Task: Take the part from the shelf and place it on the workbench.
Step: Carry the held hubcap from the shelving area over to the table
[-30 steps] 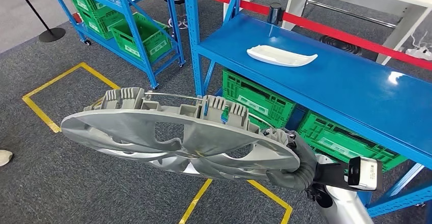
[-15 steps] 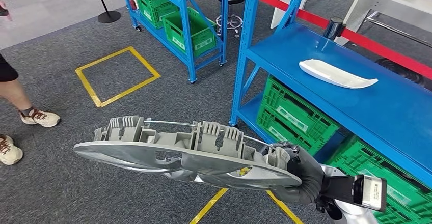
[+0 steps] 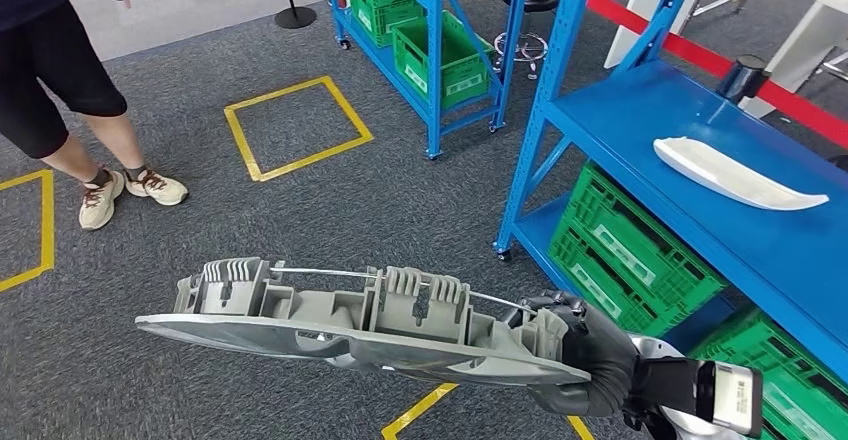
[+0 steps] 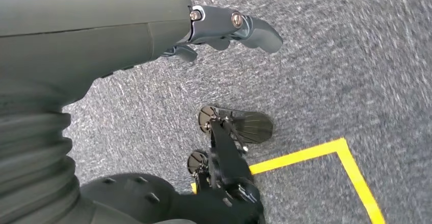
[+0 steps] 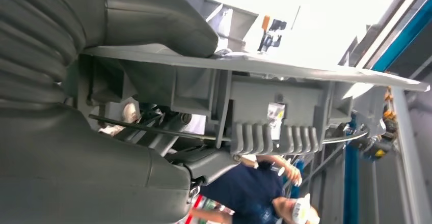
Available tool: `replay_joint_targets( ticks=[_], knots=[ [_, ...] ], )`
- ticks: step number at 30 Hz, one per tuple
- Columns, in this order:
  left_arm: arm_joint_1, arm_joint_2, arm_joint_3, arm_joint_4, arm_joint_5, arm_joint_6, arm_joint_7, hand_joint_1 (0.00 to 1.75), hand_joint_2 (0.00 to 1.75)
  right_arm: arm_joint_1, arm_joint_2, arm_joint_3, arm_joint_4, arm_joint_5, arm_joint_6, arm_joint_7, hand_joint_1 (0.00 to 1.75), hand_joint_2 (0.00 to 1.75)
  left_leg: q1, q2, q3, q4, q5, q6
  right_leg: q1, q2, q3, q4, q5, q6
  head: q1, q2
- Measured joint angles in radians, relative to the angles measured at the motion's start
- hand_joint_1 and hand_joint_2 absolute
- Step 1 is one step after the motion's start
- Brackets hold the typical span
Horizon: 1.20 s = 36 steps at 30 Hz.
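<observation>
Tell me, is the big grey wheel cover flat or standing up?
Standing up. The wheel cover is steeply upright, ribbed clips forward, gripped at one edge by the right hand.

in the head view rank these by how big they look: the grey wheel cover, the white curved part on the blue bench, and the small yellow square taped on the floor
1. Grey wheel cover, largest by far, though it is held close to the camera by the right hand, which inflates it.
2. White curved part and yellow floor square span about alike; I would not rank them.

High head view, two close wrist views
</observation>
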Motion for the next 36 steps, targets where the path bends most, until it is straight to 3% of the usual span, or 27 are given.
replay_joint_targets(
  ticks=[1, 3, 5, 7, 9, 10, 11, 12, 14, 16, 18, 19, 20, 21, 23, 25, 26, 27, 29, 31, 33, 34, 36],
  knots=[
    [0.001, 0.001, 0.0, 0.0, 0.0, 0.0, 0.002, 0.0, 1.75, 0.005, -0.005, -0.004, -0.005, -0.001, 0.0, -0.005, 1.75, 1.75, -0.003, 0.003, 0.006, -0.016, 0.0, 0.008, 0.002, -0.01, 0.002, 0.001, -0.002, 0.007, 0.0, 0.0],
    [0.006, 0.003, 0.0, 0.0, 0.001, 0.0, 0.006, 0.0, 1.75, 0.013, -0.013, -0.012, -0.013, -0.002, 0.001, -0.016, 1.75, 1.75, -0.005, -0.02, 0.004, -0.016, 0.003, 0.022, 0.001, -0.024, 0.007, -0.002, -0.005, 0.019, 0.001, 0.0],
    [0.009, 0.005, 0.0, 0.0, 0.001, 0.0, 0.008, 0.0, 1.75, 0.017, -0.019, -0.019, -0.018, -0.001, 0.002, -0.022, 1.75, 1.75, -0.002, -0.04, 0.004, -0.021, 0.009, 0.035, -0.005, 0.016, 0.001, 0.022, -0.026, 0.031, 0.002, 0.0],
    [0.007, 0.007, 0.0, 0.0, 0.002, 0.0, 0.012, 0.0, 1.75, 0.025, -0.025, -0.024, -0.021, 0.0, 0.004, -0.025, 1.75, 1.75, 0.0, -0.062, 0.003, -0.024, 0.013, 0.043, -0.008, 0.084, -0.047, 0.127, -0.087, 0.037, 0.007, 0.0],
    [0.004, 0.008, 0.0, 0.0, 0.003, 0.0, 0.026, 0.0, 1.75, 0.033, -0.029, -0.028, -0.022, 0.004, 0.008, -0.027, 1.75, 1.75, -0.001, -0.089, -0.001, -0.023, 0.015, 0.047, -0.008, 0.11, -0.115, 0.261, -0.141, 0.037, 0.01, 0.0],
    [0.004, 0.009, 0.0, 0.0, 0.002, 0.0, 0.036, 0.0, 1.75, 0.036, -0.03, -0.03, -0.022, 0.007, 0.01, -0.028, 1.75, 1.75, -0.002, -0.104, -0.002, -0.022, 0.016, 0.047, -0.008, 0.112, -0.132, 0.291, -0.142, 0.036, 0.01, 0.0],
    [0.004, 0.01, 0.0, 0.0, 0.001, 0.0, 0.048, 0.0, 1.75, 0.038, -0.03, -0.033, -0.022, 0.009, 0.012, -0.028, 1.75, 1.75, -0.002, -0.12, -0.002, -0.021, 0.016, 0.046, -0.008, 0.114, -0.13, 0.279, -0.123, 0.034, 0.011, 0.0],
    [0.005, 0.011, 0.0, 0.001, -0.001, 0.0, 0.059, 0.0, 1.75, 0.039, -0.03, -0.037, -0.023, 0.011, 0.012, -0.028, 1.75, 1.75, -0.002, -0.135, -0.002, -0.02, 0.017, 0.045, -0.009, 0.121, -0.108, 0.23, -0.089, 0.031, 0.011, 0.0],
    [0.005, 0.011, 0.0, 0.001, -0.01, 0.0, 0.079, 0.0, 1.75, 0.041, -0.03, -0.047, -0.027, 0.013, 0.015, -0.025, 1.75, 1.75, -0.002, -0.164, -0.003, -0.016, 0.019, 0.039, -0.012, 0.162, -0.043, 0.089, -0.022, 0.026, 0.013, 0.0],
    [0.005, 0.01, 0.0, 0.001, -0.021, 0.001, 0.096, 0.0, 1.75, 0.047, -0.031, -0.058, -0.035, 0.014, 0.017, -0.023, 1.75, 1.75, -0.003, -0.19, -0.009, -0.015, 0.023, 0.027, -0.011, 0.188, -0.011, 0.016, -0.001, 0.021, 0.014, 0.0],
    [0.01, 0.01, 0.0, 0.001, -0.03, 0.003, 0.115, 0.0, 1.75, 0.052, -0.034, -0.067, -0.041, 0.014, 0.019, -0.024, 1.75, 1.75, -0.001, -0.213, -0.016, -0.021, 0.03, 0.011, -0.009, 0.17, -0.01, 0.01, 0.001, 0.011, 0.015, 0.0],
    [0.014, 0.01, 0.0, 0.001, -0.034, 0.006, 0.125, 0.0, 1.75, 0.053, -0.036, -0.072, -0.044, 0.014, 0.02, -0.024, 1.75, 1.75, 0.0, -0.208, -0.019, -0.019, 0.03, 0.006, -0.009, 0.158, -0.009, 0.006, 0.004, 0.003, 0.014, 0.0],
    [0.017, 0.009, 0.0, 0.002, -0.036, 0.008, 0.135, 0.0, 1.75, 0.056, -0.038, -0.076, -0.047, 0.013, 0.02, -0.025, 1.75, 1.75, -0.002, -0.186, -0.028, -0.004, 0.02, 0.002, -0.01, 0.145, -0.008, 0.003, 0.008, -0.005, 0.012, 0.0],
    [0.018, 0.009, 0.0, 0.002, -0.038, 0.012, 0.144, 0.0, 1.75, 0.059, -0.039, -0.081, -0.051, 0.013, 0.02, -0.027, 1.75, 1.75, -0.004, -0.153, -0.045, 0.032, -0.004, 0.0, -0.01, 0.131, -0.007, -0.001, 0.01, -0.012, 0.008, 0.0],
    [0.016, 0.01, 0.0, 0.002, -0.042, 0.019, 0.162, 0.0, 1.75, 0.071, -0.04, -0.09, -0.058, 0.017, 0.02, -0.028, 1.75, 1.75, -0.006, -0.084, -0.103, 0.161, -0.076, -0.003, -0.005, 0.101, -0.007, -0.002, 0.01, -0.021, 0.002, 0.0],
    [0.016, 0.014, 0.0, 0.002, -0.043, 0.028, 0.176, 0.0, 1.75, 0.082, -0.04, -0.095, -0.063, 0.025, 0.02, -0.026, 1.75, 1.75, -0.004, -0.067, -0.146, 0.267, -0.118, -0.008, -0.002, 0.07, -0.008, -0.002, 0.009, -0.022, 0.0, 0.0],
    [0.016, 0.017, 0.0, 0.002, -0.04, 0.033, 0.182, 0.0, 1.75, 0.087, -0.04, -0.096, -0.066, 0.03, 0.019, -0.025, 1.75, 1.75, -0.003, -0.065, -0.142, 0.267, -0.111, -0.009, -0.001, 0.055, -0.007, -0.002, 0.008, -0.022, -0.001, 0.0],
    [0.018, 0.021, 0.0, 0.002, -0.036, 0.038, 0.186, 0.0, 1.75, 0.091, -0.04, -0.096, -0.069, 0.033, 0.019, -0.025, 1.75, 1.75, -0.003, -0.058, -0.115, 0.224, -0.087, -0.009, -0.001, 0.041, -0.006, -0.001, 0.007, -0.02, -0.001, 0.0],
    [0.018, 0.03, 0.0, 0.002, -0.023, 0.051, 0.19, 0.0, 1.75, 0.097, -0.04, -0.097, -0.077, 0.035, 0.019, -0.026, 1.75, 1.75, -0.005, -0.019, -0.029, 0.079, -0.032, -0.004, 0.001, 0.015, -0.002, 0.001, 0.002, -0.014, -0.004, 0.0],
    [0.016, 0.039, 0.002, 0.0, -0.012, 0.068, 0.19, 0.0, 1.75, 0.099, -0.042, -0.1, -0.084, 0.034, 0.02, -0.029, 1.75, 1.75, -0.009, 0.009, 0.017, -0.006, -0.008, 0.008, 0.005, -0.006, 0.001, 0.004, -0.004, -0.004, -0.005, 0.0],
    [0.019, 0.049, 0.006, -0.002, -0.004, 0.081, 0.184, 0.0, 1.75, 0.1, -0.045, -0.103, -0.086, 0.032, 0.021, -0.036, 1.75, 1.75, -0.012, -0.007, 0.013, -0.014, -0.005, 0.021, 0.006, -0.026, 0.005, 0.003, -0.005, 0.007, -0.005, 0.0],
    [0.021, 0.054, 0.008, -0.003, 0.0, 0.084, 0.178, 0.0, 1.75, 0.1, -0.046, -0.107, -0.087, 0.031, 0.023, -0.039, 1.75, 1.75, -0.011, -0.019, 0.012, -0.017, -0.002, 0.028, 0.004, -0.024, 0.007, 0.004, -0.007, 0.014, -0.006, 0.0],
    [0.022, 0.064, 0.016, -0.005, 0.004, 0.085, 0.167, 0.0, 1.75, 0.103, -0.049, -0.114, -0.089, 0.028, 0.025, -0.046, 1.75, 1.75, -0.007, -0.042, 0.012, -0.023, 0.005, 0.04, -0.003, 0.028, -0.007, 0.044, -0.037, 0.026, -0.006, 0.0]
  ],
)
